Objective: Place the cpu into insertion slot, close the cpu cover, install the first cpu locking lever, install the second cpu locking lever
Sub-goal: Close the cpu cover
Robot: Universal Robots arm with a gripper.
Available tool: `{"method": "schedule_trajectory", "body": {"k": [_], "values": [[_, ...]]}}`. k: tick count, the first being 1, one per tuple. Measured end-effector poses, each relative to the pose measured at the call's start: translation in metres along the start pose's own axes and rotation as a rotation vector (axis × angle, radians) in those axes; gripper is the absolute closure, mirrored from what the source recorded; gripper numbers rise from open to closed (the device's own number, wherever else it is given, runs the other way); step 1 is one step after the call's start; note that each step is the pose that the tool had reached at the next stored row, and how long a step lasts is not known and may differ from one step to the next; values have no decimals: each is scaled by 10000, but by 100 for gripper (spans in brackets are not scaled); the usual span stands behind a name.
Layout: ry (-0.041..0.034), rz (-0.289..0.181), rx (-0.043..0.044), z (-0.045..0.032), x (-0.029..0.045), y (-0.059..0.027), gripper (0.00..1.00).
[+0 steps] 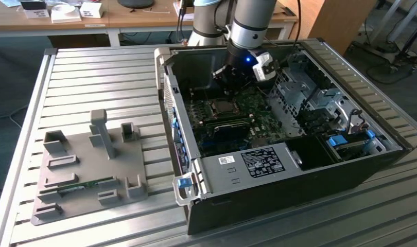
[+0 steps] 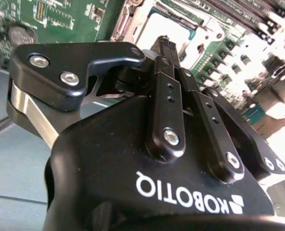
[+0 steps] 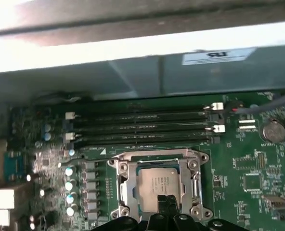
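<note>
Slatted table [image 1: 91,67] holds our open computer case [image 1: 318,181]; the gripper [image 3: 167,203], fingers pressed together, hides one edge of the cpu [image 3: 152,185], lying flat, framed by the cpu cover [image 3: 124,187].

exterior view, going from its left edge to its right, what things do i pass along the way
grey fixture plate → blue latch → cpu → metal drive cage
</note>
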State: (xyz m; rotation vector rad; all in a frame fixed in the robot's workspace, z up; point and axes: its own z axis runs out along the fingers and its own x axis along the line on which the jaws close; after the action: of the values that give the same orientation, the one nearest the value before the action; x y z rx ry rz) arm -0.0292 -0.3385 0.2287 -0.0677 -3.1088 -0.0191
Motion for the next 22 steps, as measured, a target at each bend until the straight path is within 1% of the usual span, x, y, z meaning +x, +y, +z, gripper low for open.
{"method": "schedule_trajectory", "body": {"k": [3, 4, 5, 8, 11, 15, 18, 22], "values": [[-9, -299, 9, 2, 2, 0, 89], [-35, -334, 5, 2, 3, 0, 89], [-72, -350, -17, 4, 5, -2, 89], [-224, -373, -67, 11, 19, -5, 89], [-302, -407, -76, 19, 23, -6, 89], [-314, -420, -75, 22, 27, -7, 89], [-314, -420, -75, 30, 73, -9, 89], [-314, -421, -75, 32, 79, -9, 89]]}}
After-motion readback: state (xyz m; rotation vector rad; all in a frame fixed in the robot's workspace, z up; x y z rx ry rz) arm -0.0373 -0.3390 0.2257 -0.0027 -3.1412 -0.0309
